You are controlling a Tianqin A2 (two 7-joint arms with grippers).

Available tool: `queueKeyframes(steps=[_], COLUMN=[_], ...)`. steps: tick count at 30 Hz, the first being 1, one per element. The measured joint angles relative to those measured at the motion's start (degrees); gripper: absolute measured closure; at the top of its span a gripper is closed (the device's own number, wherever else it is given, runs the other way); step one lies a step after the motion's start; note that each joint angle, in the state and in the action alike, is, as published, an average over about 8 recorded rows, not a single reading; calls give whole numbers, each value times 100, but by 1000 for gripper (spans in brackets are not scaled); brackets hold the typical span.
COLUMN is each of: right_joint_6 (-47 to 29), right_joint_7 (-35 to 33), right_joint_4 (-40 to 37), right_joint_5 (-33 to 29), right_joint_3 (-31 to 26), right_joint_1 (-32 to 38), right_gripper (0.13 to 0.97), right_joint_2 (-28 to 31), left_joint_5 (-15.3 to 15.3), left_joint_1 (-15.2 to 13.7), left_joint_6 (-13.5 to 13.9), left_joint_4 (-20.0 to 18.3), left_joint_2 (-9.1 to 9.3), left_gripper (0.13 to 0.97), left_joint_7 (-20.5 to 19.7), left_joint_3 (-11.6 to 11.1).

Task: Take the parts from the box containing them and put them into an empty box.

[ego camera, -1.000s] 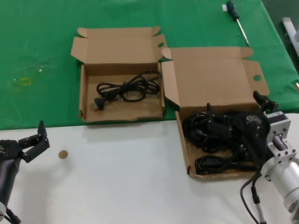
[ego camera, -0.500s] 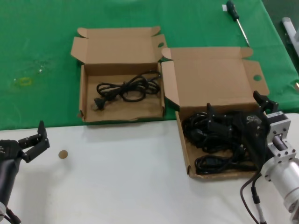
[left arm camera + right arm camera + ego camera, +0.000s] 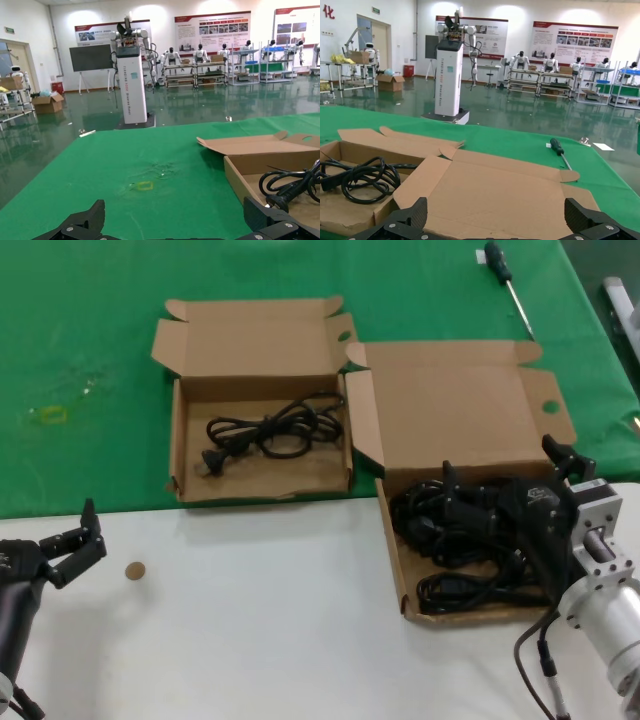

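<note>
The wider low-walled cardboard box [image 3: 392, 570] stands at the right with its big lid [image 3: 450, 405] open and holds a tangle of several black power cords [image 3: 450, 530]. My right gripper [image 3: 498, 458] hangs open and empty just over those cords; its wrist view [image 3: 495, 210] looks across the lid [image 3: 495, 190]. The narrower higher-walled box [image 3: 177, 440] at the back left holds one coiled black cord [image 3: 270, 430], which also shows in the wrist views [image 3: 292, 185] [image 3: 360, 177]. My left gripper [image 3: 72, 532] rests open and empty at the front left, also seen in its wrist view [image 3: 175, 212].
A black-handled screwdriver [image 3: 505, 280] lies on the green cloth at the back right, beyond the wide box's lid. A small brown disc [image 3: 134, 570] lies on the white table near my left gripper. A faint yellow mark [image 3: 50, 415] sits on the cloth at the left.
</note>
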Motion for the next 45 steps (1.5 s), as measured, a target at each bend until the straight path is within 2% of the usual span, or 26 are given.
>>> queueKeyframes(steps=[45], right_joint_6=[0], right_joint_7=[0], right_joint_4=[0], right_joint_5=[0], right_joint_3=[0], right_joint_1=[0], right_gripper=[129], right_joint_2=[0], left_joint_5=[0], left_joint_1=[0], left_joint_6=[0], left_joint_4=[0], left_joint_2=[0], left_gripper=[132], left_joint_7=[0], left_joint_3=[0])
